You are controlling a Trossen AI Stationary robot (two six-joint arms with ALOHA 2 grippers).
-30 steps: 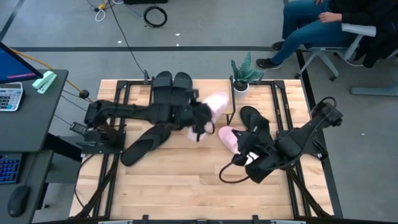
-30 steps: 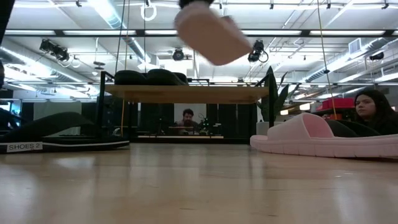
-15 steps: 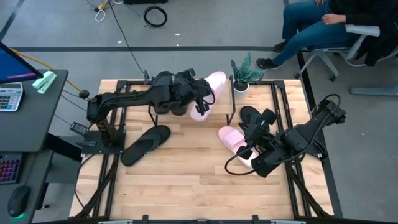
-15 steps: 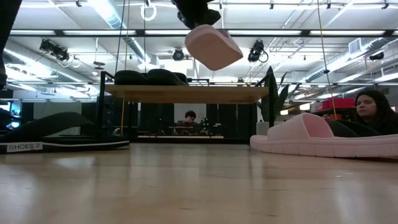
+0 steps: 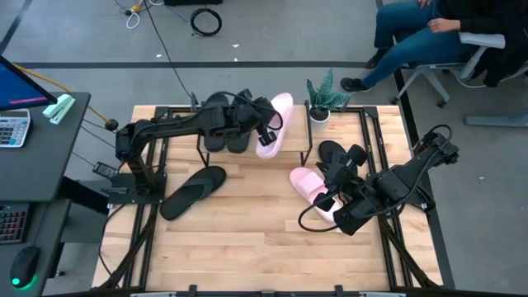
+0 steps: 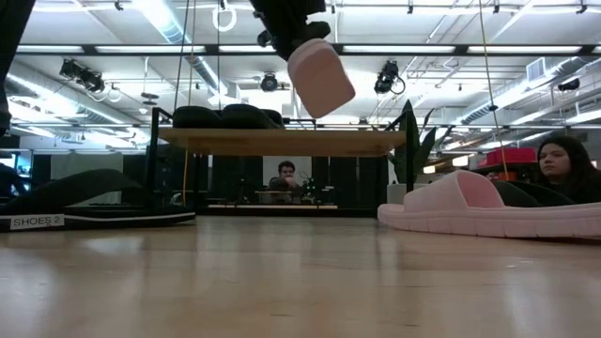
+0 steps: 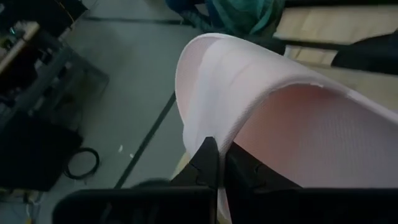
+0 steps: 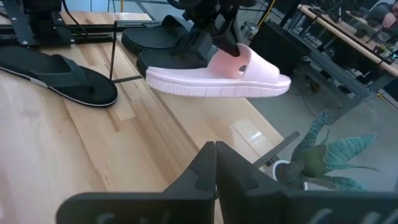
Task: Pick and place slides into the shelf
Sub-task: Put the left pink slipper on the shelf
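The left pincer (image 5: 266,132), pinching only the pink slide's (image 5: 274,124) strap above the shelf (image 6: 282,141), risks tilted release beside the black slides (image 6: 225,116).

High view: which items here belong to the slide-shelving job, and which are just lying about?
Job:
- pink slide held by the left gripper above the shelf
- two black slides on the shelf
- second pink slide on the table
- flip-flop
- second flip-flop near the right gripper

Lying about:
- potted plant
- calculator
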